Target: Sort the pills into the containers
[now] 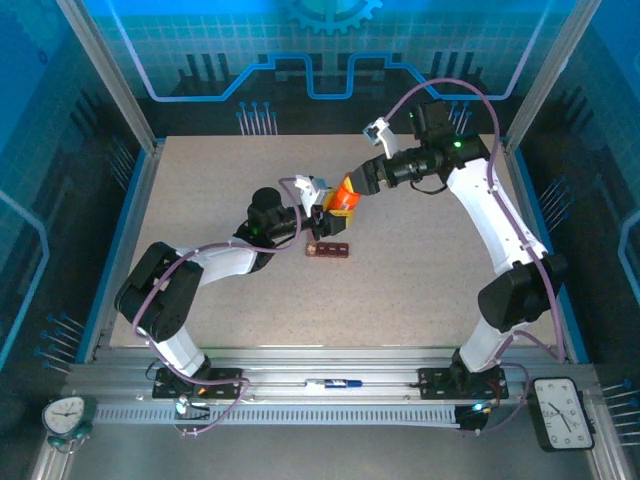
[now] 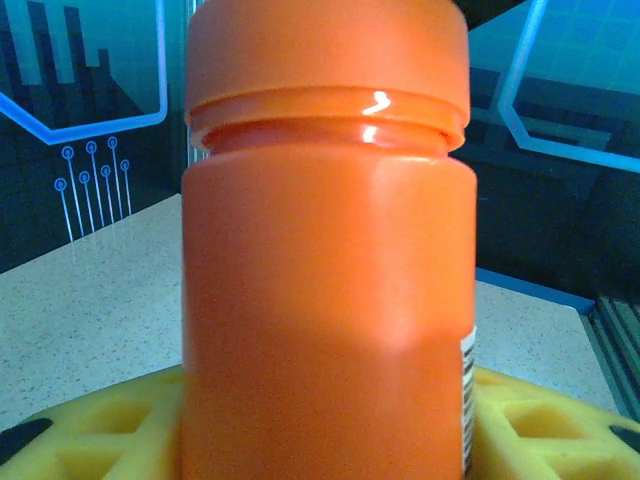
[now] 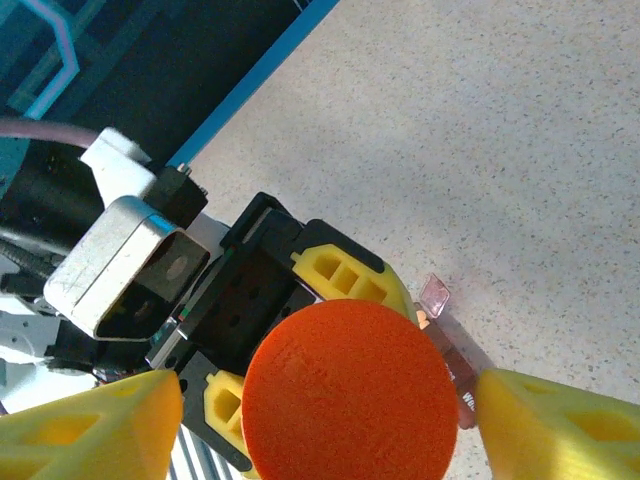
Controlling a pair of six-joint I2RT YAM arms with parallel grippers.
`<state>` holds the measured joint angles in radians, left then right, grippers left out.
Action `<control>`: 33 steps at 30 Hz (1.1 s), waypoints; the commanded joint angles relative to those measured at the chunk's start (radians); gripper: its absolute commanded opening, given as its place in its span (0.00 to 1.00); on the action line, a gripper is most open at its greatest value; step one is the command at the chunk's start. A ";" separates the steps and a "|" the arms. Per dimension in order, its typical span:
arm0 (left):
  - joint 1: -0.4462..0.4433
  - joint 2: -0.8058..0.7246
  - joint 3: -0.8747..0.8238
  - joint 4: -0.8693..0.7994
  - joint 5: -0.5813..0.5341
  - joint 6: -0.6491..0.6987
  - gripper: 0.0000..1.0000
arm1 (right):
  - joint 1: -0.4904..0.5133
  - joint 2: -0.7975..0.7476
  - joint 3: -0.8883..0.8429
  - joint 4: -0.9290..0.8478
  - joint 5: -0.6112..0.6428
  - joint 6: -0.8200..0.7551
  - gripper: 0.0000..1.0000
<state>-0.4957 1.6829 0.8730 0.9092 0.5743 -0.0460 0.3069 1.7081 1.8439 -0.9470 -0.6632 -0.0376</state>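
Observation:
The orange pill bottle (image 1: 345, 196) is held upright above the table, my left gripper (image 1: 328, 212) shut on its body. Its barrel (image 2: 325, 250) stands between the left yellow fingers (image 2: 90, 420). From above, the orange cap (image 3: 345, 390) sits between my right gripper's (image 3: 330, 430) yellow fingers (image 3: 90, 430). That gripper is open, with a gap on each side of the cap. The containers (image 1: 330, 250), a dark red-brown bar, lie on the table just below the bottle. One end of the containers (image 3: 458, 370) shows beside the cap, with a small clear lid (image 3: 435, 295) flipped up.
Speckled table (image 1: 420, 280) runs out to blue walls on the left and right. A pen (image 1: 335, 383) lies on the front rail between the arm bases. Clocks (image 1: 65, 413) (image 1: 563, 410) stand at the near corners.

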 commanded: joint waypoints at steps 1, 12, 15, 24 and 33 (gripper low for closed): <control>0.001 -0.040 0.028 0.011 0.029 0.015 0.20 | 0.011 0.017 0.028 -0.038 -0.027 -0.025 0.72; 0.001 -0.041 0.031 0.011 0.024 0.016 0.20 | 0.016 0.034 0.015 -0.029 -0.024 -0.013 0.57; 0.000 -0.040 0.033 0.010 0.023 0.017 0.20 | 0.020 0.039 0.014 -0.026 -0.023 -0.010 0.50; 0.004 -0.039 0.029 0.025 0.008 0.013 0.20 | 0.021 0.001 -0.039 0.020 -0.006 0.011 0.37; 0.018 -0.040 0.025 0.054 0.013 -0.012 0.20 | 0.010 -0.081 -0.136 0.118 0.023 0.000 0.34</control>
<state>-0.4889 1.6760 0.8730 0.8845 0.5819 -0.0463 0.3084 1.6676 1.7420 -0.8478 -0.6434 -0.0303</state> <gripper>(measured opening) 0.524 0.459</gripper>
